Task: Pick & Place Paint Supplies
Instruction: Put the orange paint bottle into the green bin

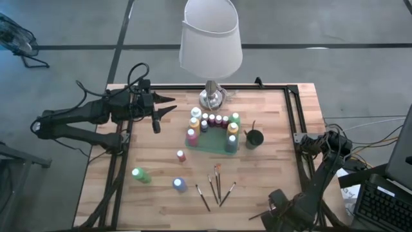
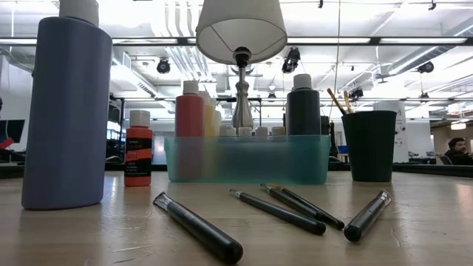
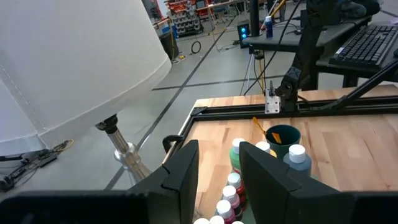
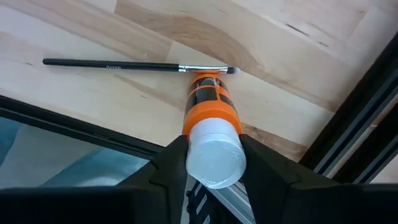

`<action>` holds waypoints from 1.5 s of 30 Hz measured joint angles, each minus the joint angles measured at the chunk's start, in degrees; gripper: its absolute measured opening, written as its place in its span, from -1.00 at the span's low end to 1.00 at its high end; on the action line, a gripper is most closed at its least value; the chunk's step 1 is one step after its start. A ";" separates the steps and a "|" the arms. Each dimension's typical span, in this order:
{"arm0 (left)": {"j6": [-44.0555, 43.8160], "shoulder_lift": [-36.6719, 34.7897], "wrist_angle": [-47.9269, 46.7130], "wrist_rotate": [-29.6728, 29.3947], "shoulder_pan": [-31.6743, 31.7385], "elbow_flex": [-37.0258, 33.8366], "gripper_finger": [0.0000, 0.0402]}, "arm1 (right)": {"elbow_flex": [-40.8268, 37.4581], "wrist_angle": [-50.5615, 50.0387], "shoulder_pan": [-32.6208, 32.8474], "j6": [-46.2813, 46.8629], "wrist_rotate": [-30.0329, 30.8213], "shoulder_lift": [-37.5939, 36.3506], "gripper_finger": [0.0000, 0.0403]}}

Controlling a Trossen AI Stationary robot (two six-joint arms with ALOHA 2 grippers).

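1 orange bottle (image 4: 210, 124) between right gripper (image 4: 208, 163) fingers.

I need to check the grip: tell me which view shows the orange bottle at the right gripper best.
The right wrist view: the orange bottle is in the middle of the frame, lying between the right gripper's fingers, its far end by a paintbrush. The high view shows only that arm at the table's near edge; the low and left wrist views miss the bottle.

A lamp (image 1: 210, 45) with a white shade stands at the table's (image 1: 270, 174) far edge. A laptop (image 1: 386, 203) sits off its right side.
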 joint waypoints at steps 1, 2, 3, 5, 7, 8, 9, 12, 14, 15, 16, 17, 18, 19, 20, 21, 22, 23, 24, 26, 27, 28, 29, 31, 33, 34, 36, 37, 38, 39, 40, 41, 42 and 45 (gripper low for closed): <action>0.00 0.00 0.00 0.00 0.01 0.00 -0.39 | 0.00 0.00 -0.01 -0.76 -0.17 0.00 -0.42; 0.00 0.00 0.00 0.00 0.00 0.00 -0.39 | 0.01 0.00 0.00 -1.34 -0.46 0.00 -0.44; 0.00 0.00 0.00 0.00 0.01 0.00 -0.39 | 0.01 0.00 -0.01 -1.82 -0.95 0.00 -0.44; 0.00 0.00 0.00 0.00 -0.01 0.00 -0.39 | 0.01 0.00 -0.02 -2.49 -1.45 0.00 -0.44; 0.00 0.00 0.00 0.00 0.01 0.00 -0.39 | 0.01 0.00 0.00 -2.49 -1.45 -0.04 -0.44; 0.00 0.00 0.00 0.00 0.01 0.00 -0.39 | 0.01 0.00 0.00 -2.52 -1.45 -0.04 -0.44; 0.00 0.00 0.00 0.00 -0.01 0.00 -0.39 | 0.01 -0.01 0.00 -2.54 -1.47 -0.04 -0.42; -2.33 0.00 0.33 -0.03 0.01 0.00 -0.39 | 0.01 -0.08 0.00 -2.85 -1.45 -0.04 -0.40; -4.36 -0.03 0.46 -0.22 -0.01 0.00 -0.39 | 0.01 -0.07 0.00 -2.71 -1.45 -0.04 -0.41; -4.79 -0.06 0.44 -0.24 -0.01 0.00 -0.39 | 0.01 -0.07 0.00 -2.57 -1.45 -0.04 -0.43; -4.88 -0.03 0.46 -0.28 0.01 0.00 -0.39 | 0.01 -0.07 0.00 -2.54 -1.45 -0.04 -0.44; -4.95 0.04 0.46 -0.27 0.01 0.00 -0.39 | 0.01 -0.07 0.00 -2.55 -1.45 -0.04 -0.44; -4.99 0.17 0.46 -0.24 0.00 0.00 -0.39 | 0.01 -0.07 0.00 -2.61 -1.45 -0.04 -0.44; -5.01 0.29 0.43 -0.21 0.01 0.00 -0.39 | 0.01 -0.08 0.00 -2.76 -1.45 -0.04 -0.44; -5.03 0.38 0.41 -0.17 -0.01 0.00 -0.39 | 0.01 -0.16 0.00 -2.95 -1.45 -0.05 -0.44; -5.03 0.44 0.37 -0.17 -0.01 -0.02 -0.39 | 0.01 -0.39 0.00 -3.27 -1.45 -0.10 -0.44; -5.04 0.50 0.33 -0.17 0.00 -0.02 -0.39 | 0.01 -0.62 -0.04 -3.89 -1.45 -0.21 -0.44; -5.05 0.52 0.35 -0.17 0.00 -0.02 -0.39 | 0.01 -0.93 -0.13 -4.45 -1.46 -0.42 -0.44; -5.05 0.58 0.37 -0.17 0.00 -0.02 -0.39 | 0.01 -1.40 -0.26 -5.06 -1.49 -0.72 -0.44; -5.07 0.68 0.36 -0.17 0.01 -0.02 -0.39 | 0.01 -2.74 -0.72 -5.84 -1.47 -1.61 -0.43; -5.07 0.68 0.31 -0.17 0.00 -0.02 -0.39 | 0.01 -3.48 -1.00 -6.31 -1.45 -2.16 -0.43; -5.09 0.68 0.31 -0.17 0.00 -0.02 -0.39 | 0.01 -4.15 -1.34 -6.90 -1.45 -2.64 -0.43; -5.09 0.68 0.36 -0.17 0.00 -0.02 -0.39 | 0.01 -4.93 -1.69 -7.59 -1.40 -3.28 -0.44; -5.10 0.68 0.46 -0.17 0.00 -0.02 -0.39 | 0.14 -6.78 -2.33 -9.01 -1.15 -4.30 -0.44; -5.09 0.68 0.44 -0.15 0.01 -0.02 -0.39 | 0.20 -8.10 -3.21 -10.77 -0.43 -5.48 -0.44; -5.11 0.68 0.38 -0.15 0.01 -0.02 -0.39 | 0.20 -8.20 -3.64 -11.82 0.26 -6.18 -0.44; -5.11 0.68 0.15 -0.15 -0.01 -0.02 -0.39 | 0.23 -8.20 -4.91 -14.22 1.84 -7.55 -0.44; -5.11 0.69 0.20 -0.15 0.01 -0.02 -0.39 | 0.23 -8.24 -5.63 -15.62 2.65 -8.26 -0.44; -5.11 0.70 0.17 -0.15 0.01 -0.02 -0.39 | 0.23 -8.23 -6.33 -17.03 3.49 -8.89 -0.44; -5.13 0.71 0.16 -0.15 0.00 -0.02 -0.39 | 0.23 -8.23 -7.19 -18.71 4.36 -9.53 -0.44; -5.13 0.72 0.17 -0.15 0.00 -0.02 -0.39 | 0.23 -8.27 -8.10 -20.46 5.00 -10.20 -0.44; -5.11 0.70 0.17 -0.15 0.01 -0.02 -0.39 | 0.23 -8.28 -8.99 -22.22 5.80 -10.90 -0.44; -5.13 0.72 0.12 -0.15 0.01 -0.02 -0.39 | 0.23 -8.27 -9.97 -23.91 6.62 -11.54 -0.44; -5.12 0.72 0.02 -0.13 -0.01 -0.02 -0.39 | 0.23 -8.32 -13.20 -29.37 8.77 -13.11 -0.44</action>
